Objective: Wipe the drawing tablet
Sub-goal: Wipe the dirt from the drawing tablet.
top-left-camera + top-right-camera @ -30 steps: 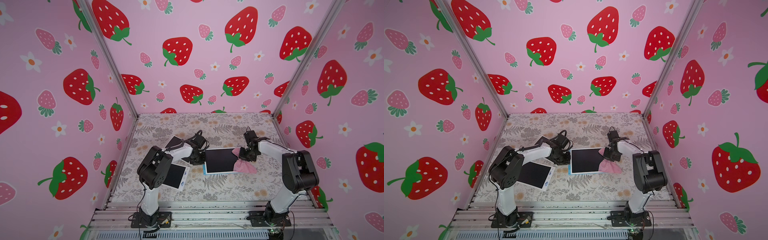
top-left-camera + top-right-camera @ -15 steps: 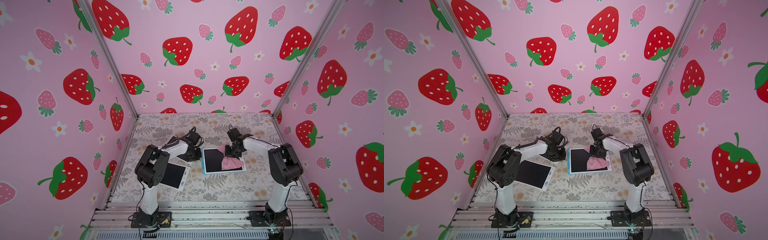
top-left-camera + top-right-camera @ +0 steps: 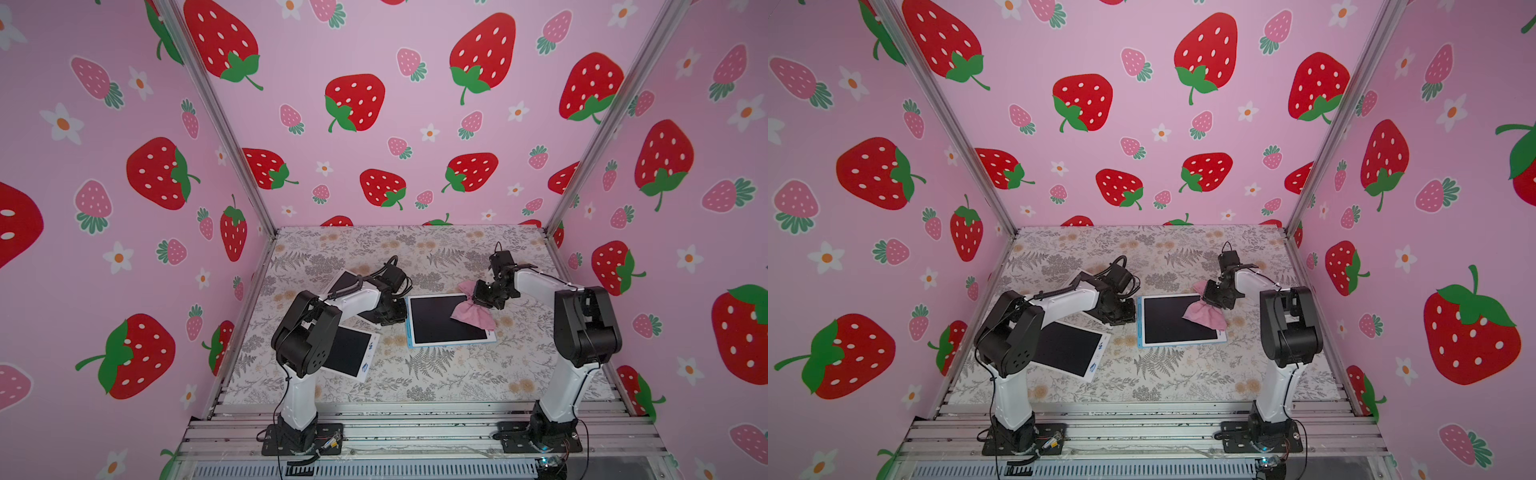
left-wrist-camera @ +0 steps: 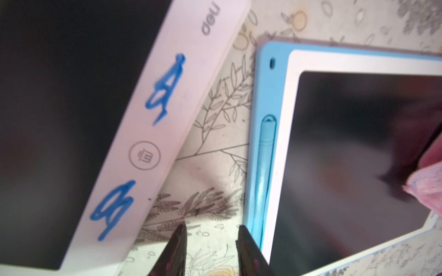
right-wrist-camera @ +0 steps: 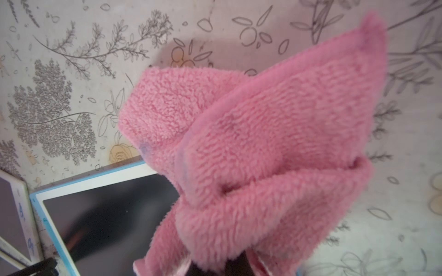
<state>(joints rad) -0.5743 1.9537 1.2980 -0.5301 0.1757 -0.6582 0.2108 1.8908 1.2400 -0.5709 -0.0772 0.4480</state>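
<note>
So the right pincer is clamped tight on a fluffy pink microfibre cloth, which drapes down from it onto the far right corner of the blue-framed drawing tablet with the black screen. That tablet lies flat on the floral-patterned table. The left pincer sits partly open with nothing in it, right by the tablet's left edge. A white-framed tablet with blue scribbles lies just on its other side.
</note>
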